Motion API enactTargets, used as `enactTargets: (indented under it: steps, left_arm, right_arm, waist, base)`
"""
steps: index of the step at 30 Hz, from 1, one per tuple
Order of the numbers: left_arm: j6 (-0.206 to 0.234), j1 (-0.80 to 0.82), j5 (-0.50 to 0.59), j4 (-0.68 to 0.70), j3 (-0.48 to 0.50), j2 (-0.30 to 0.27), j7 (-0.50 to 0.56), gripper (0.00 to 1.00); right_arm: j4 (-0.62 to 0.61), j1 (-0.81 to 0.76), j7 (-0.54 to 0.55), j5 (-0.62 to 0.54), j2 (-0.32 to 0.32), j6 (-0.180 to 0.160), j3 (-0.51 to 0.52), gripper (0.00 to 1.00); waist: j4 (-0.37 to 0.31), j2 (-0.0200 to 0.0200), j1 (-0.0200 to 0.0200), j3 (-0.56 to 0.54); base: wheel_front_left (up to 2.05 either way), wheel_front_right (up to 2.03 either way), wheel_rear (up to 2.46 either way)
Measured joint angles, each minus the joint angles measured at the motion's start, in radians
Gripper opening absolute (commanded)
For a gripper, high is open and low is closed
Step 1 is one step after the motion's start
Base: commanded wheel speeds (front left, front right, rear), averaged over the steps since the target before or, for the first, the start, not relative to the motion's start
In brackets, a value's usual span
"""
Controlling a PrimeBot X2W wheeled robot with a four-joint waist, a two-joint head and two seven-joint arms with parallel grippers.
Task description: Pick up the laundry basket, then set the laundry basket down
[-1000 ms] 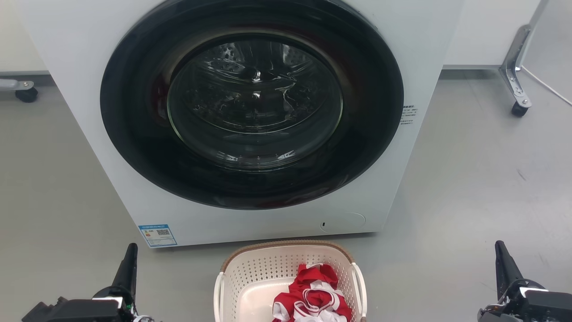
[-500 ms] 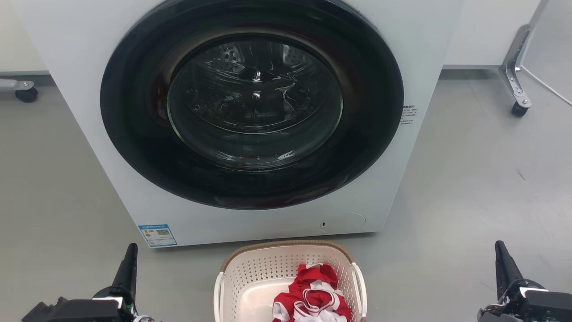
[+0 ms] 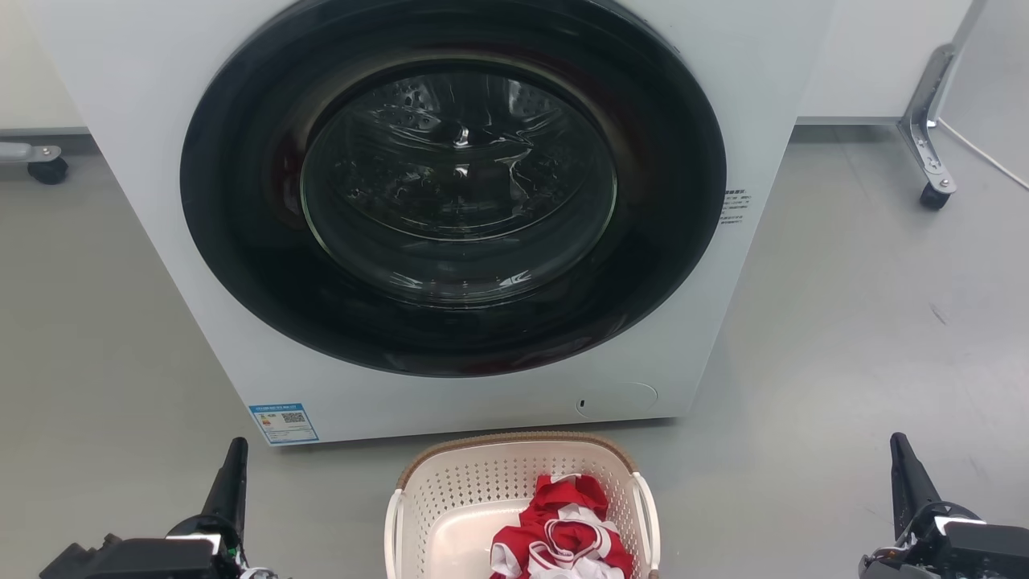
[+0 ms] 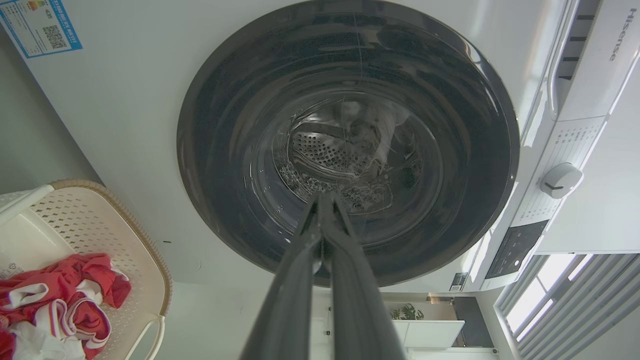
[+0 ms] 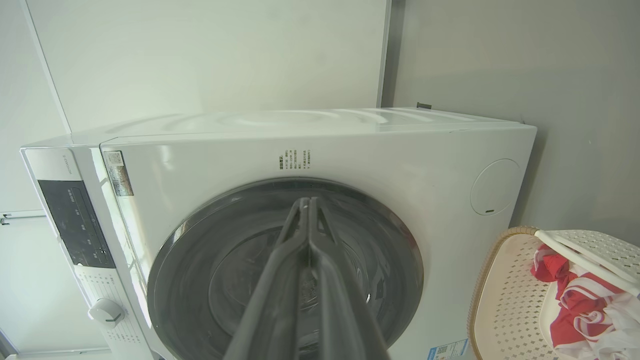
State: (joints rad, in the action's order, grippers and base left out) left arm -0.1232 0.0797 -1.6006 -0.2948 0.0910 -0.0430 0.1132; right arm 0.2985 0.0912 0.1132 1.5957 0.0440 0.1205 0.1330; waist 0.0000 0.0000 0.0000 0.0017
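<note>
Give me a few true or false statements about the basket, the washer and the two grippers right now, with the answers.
1. The laundry basket stands on the floor in front of the washing machine. True.
2. The basket is empty. False: red and white clothing lies in it.
3. The washing machine's door is open. False: it is shut.
4. The left gripper and the right gripper are both shut, holding nothing. True.
5. The left gripper grips a basket handle. False: it is apart from the basket, to its left.
</note>
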Motion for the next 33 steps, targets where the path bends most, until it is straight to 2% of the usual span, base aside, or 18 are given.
enactTargets:
  steps: [33]
  left_arm:
    - [0.000, 0.000, 0.000, 0.000, 0.000, 0.000, 0.000, 0.00]
  right_arm:
    - [0.000, 0.000, 0.000, 0.000, 0.000, 0.000, 0.000, 0.00]
  waist:
    - [0.000, 0.0000, 0.0000, 0.000]
  base:
    - [0.00, 0.00, 0.00]
